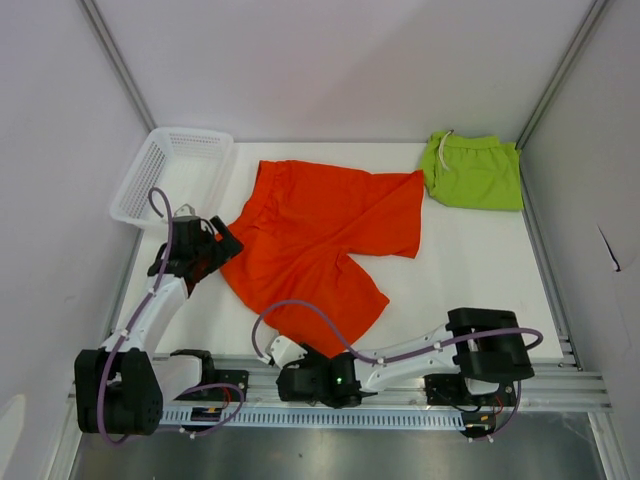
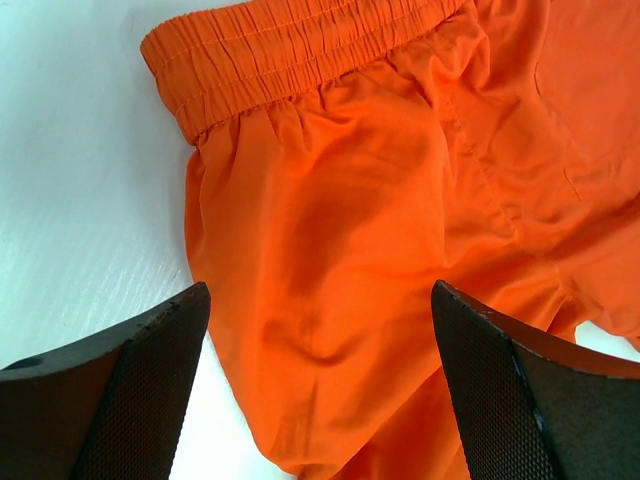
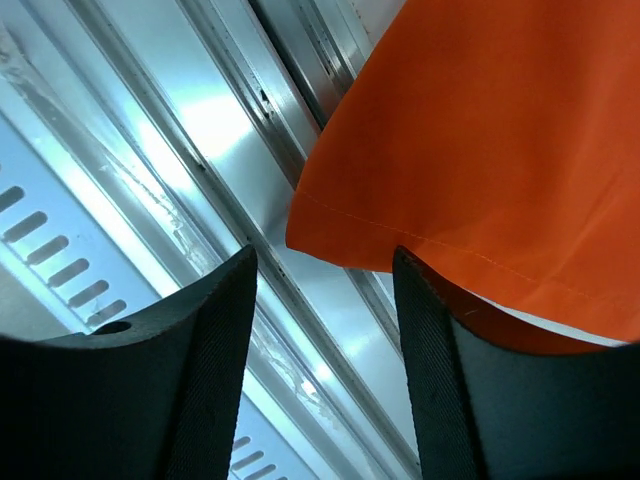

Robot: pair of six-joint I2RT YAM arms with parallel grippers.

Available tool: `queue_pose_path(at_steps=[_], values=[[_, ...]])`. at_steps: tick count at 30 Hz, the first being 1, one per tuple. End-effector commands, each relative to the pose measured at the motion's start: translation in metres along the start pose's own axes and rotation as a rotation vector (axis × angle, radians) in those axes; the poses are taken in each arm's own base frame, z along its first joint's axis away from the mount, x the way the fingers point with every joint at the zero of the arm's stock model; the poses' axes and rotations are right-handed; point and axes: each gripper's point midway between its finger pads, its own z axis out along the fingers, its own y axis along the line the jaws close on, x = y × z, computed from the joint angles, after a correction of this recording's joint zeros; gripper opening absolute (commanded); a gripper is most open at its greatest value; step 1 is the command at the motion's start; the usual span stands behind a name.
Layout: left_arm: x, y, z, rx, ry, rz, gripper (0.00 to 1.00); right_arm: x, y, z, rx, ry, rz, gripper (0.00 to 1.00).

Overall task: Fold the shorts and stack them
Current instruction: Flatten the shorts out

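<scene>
Orange shorts (image 2: 340,180) beneath left claw (image 2: 320,300), jaws wide

Orange shorts (image 1: 320,235), lime green shorts (image 1: 475,175), white basket (image 1: 135,195).

White mesh basket (image 1: 190,140) at far-left corner, white table (image 1: 470,270), slotted aluminium rail (image 1: 400,416) along near edge

Overhead view, plus two close wrist views.
The top camera looks down from the near edge over the whole table (image 1: 470,260). The left wrist camera faces the orange shorts (image 1: 320,240) near their waistband (image 2: 300,45). The right wrist camera, closer, faces their hem (image 3: 450,250) and the rail (image 3: 230,120). All three views share the shorts.
</scene>
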Motion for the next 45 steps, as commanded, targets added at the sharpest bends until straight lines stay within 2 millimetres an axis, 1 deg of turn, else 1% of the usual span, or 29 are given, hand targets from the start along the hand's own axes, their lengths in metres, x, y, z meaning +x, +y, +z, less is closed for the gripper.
queue_pose_path(at_steps=[1,4,6,7,8,10,11,13,14,17,19,20,22,23,25,30,31,34,35,37,38,41,45], values=[[-0.008,-0.001,0.000,0.016,-0.047,-0.029,0.92,-0.020,0.000,0.001,0.067,-0.045,0.030,0.57],[-0.007,-0.001,0.001,0.017,-0.046,-0.029,0.92,-0.019,0.006,0.005,0.081,-0.037,0.014,0.55],[-0.007,0.002,0.002,0.012,-0.046,-0.032,0.92,-0.023,0.006,0.006,0.105,-0.044,0.022,0.50],[-0.012,0.006,0.002,0.003,-0.059,-0.045,0.91,-0.021,0.005,0.009,0.120,-0.036,0.022,0.48],[-0.012,0.007,0.003,0.000,-0.059,-0.047,0.91,-0.022,0.002,0.008,0.143,-0.041,0.022,0.45],[-0.011,0.008,0.004,0.001,-0.059,-0.050,0.92,-0.024,0.001,0.008,0.146,-0.050,0.033,0.42],[-0.011,0.009,0.004,0.000,-0.058,-0.051,0.91,-0.026,0.000,0.007,0.151,-0.056,0.036,0.33],[-0.009,0.009,0.005,0.002,-0.052,-0.051,0.91,-0.025,-0.003,0.005,0.165,-0.054,0.038,0.19],[-0.009,0.008,0.005,0.005,-0.052,-0.046,0.91,-0.024,-0.006,0.004,0.173,-0.053,0.041,0.09],[-0.008,0.007,0.006,0.012,-0.045,-0.047,0.90,-0.017,-0.017,-0.002,0.201,-0.040,0.021,0.00],[-0.008,0.004,0.006,0.029,-0.042,-0.047,0.89,-0.010,-0.014,-0.011,0.180,-0.043,-0.010,0.00],[-0.007,0.004,0.007,0.030,-0.039,-0.049,0.89,-0.003,-0.019,-0.017,0.171,-0.041,-0.040,0.00],[-0.005,0.004,0.008,0.034,-0.034,-0.047,0.88,0.008,-0.017,-0.025,0.139,-0.030,-0.072,0.00],[-0.004,0.006,0.009,0.031,-0.031,-0.049,0.87,0.016,-0.022,-0.028,0.133,-0.021,-0.083,0.00],[-0.001,0.006,0.011,0.030,-0.024,-0.047,0.86,0.023,-0.025,-0.033,0.124,-0.010,-0.095,0.00],[0.003,0.011,0.014,0.018,-0.018,-0.043,0.85,0.029,-0.030,-0.048,0.084,-0.029,-0.103,0.00],[0.003,0.012,0.015,0.015,-0.016,-0.041,0.84,0.029,-0.030,-0.050,0.077,-0.034,-0.105,0.00],[0.003,0.016,0.017,-0.004,-0.017,-0.039,0.84,0.036,-0.032,-0.053,0.063,-0.007,-0.141,0.00],[0.003,0.018,0.019,-0.014,-0.016,-0.038,0.84,0.041,-0.031,-0.054,0.047,0.013,-0.156,0.00],[0.004,0.019,0.020,-0.018,-0.014,-0.040,0.83,0.049,-0.033,-0.056,0.045,0.041,-0.177,0.00],[0.003,0.021,0.020,-0.021,-0.016,-0.042,0.82,0.052,-0.030,-0.058,0.029,0.051,-0.182,0.00],[0.009,0.026,0.023,-0.033,-0.008,-0.041,0.81,0.056,-0.026,-0.060,0.010,0.063,-0.171,0.00],[0.010,0.034,0.024,-0.059,-0.024,-0.047,0.80,0.067,-0.031,-0.062,0.042,0.112,-0.151,0.00]])
